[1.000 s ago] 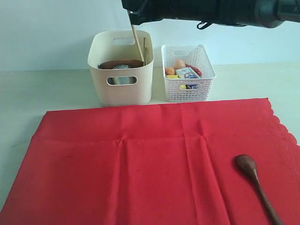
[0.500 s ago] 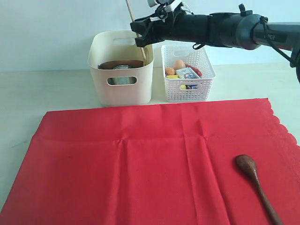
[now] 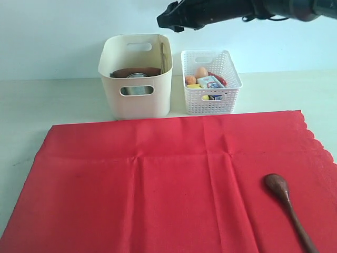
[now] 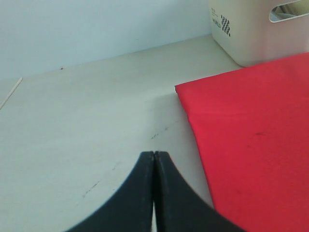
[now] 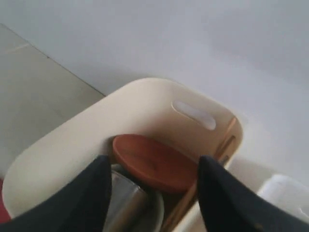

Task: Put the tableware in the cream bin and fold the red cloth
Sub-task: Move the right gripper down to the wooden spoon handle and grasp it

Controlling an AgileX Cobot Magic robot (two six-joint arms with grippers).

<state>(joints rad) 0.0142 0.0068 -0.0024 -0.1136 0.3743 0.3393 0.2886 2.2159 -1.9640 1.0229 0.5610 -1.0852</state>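
The cream bin (image 3: pixel 136 100) stands at the back, holding the brown plate (image 3: pixel 136 71), the steel cup (image 3: pixel 137 90) and the chopsticks (image 3: pixel 163 55), which lean on its right wall. My right gripper (image 3: pixel 169 20) hovers open above the bin's right rim. Its view looks down into the cream bin (image 5: pixel 145 96) at the plate (image 5: pixel 145 154), cup (image 5: pixel 130 198) and chopsticks (image 5: pixel 219 150) between its fingers (image 5: pixel 101 174). The dark wooden spoon (image 3: pixel 287 203) lies on the spread red cloth (image 3: pixel 158 184). Beside the cloth's corner (image 4: pixel 241 145), my left gripper (image 4: pixel 154 153) is shut, empty, over bare table. Bowl and knife are hidden.
A white lattice basket (image 3: pixel 210 81) with egg, carton and other food stands right of the bin. The pale table (image 3: pixel 52 100) runs round the cloth, and a light wall rises behind. The left arm does not show in the exterior view.
The right gripper, which held the chopsticks over the bin, has let them go into it and lifted up and away, open.
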